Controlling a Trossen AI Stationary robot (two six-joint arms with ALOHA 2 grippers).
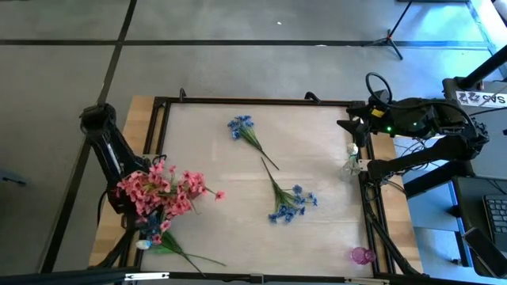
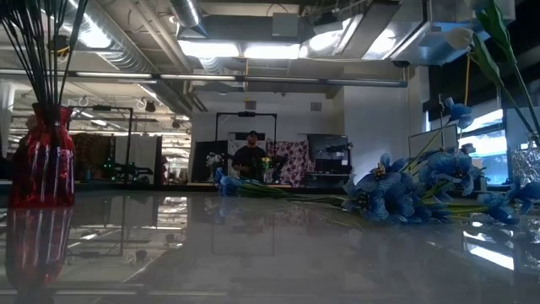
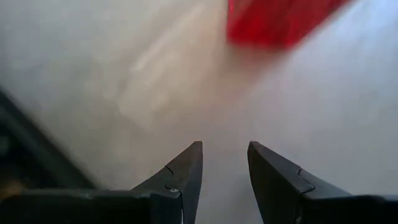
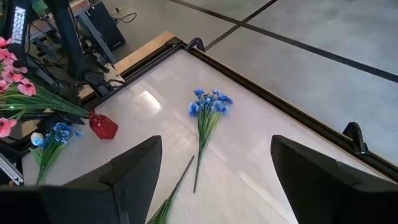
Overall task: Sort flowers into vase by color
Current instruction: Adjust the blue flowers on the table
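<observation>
1. White table (image 1: pixel 317 150), seen from above, with flowers lying loose on it.
2. Pink flowers (image 1: pixel 162 190) bunched in a red vase (image 2: pixel 42 165) at the left edge; the left gripper (image 3: pixel 224 171) hovers beside it, fingers parted, holding nothing.
3. Right gripper (image 4: pixel 214 174) waits at the right edge, spread wide, empty.
4. Two blue sprigs lie mid-table: one far (image 1: pixel 242 127), one near (image 1: pixel 291 202). They look light, floppy, easily crushed; pinch the thin green stem, not the blooms.

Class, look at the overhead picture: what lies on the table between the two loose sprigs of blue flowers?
In the high view, only bare table separates the upper blue sprig from the lower blue sprig; their stem ends nearly meet.
</observation>
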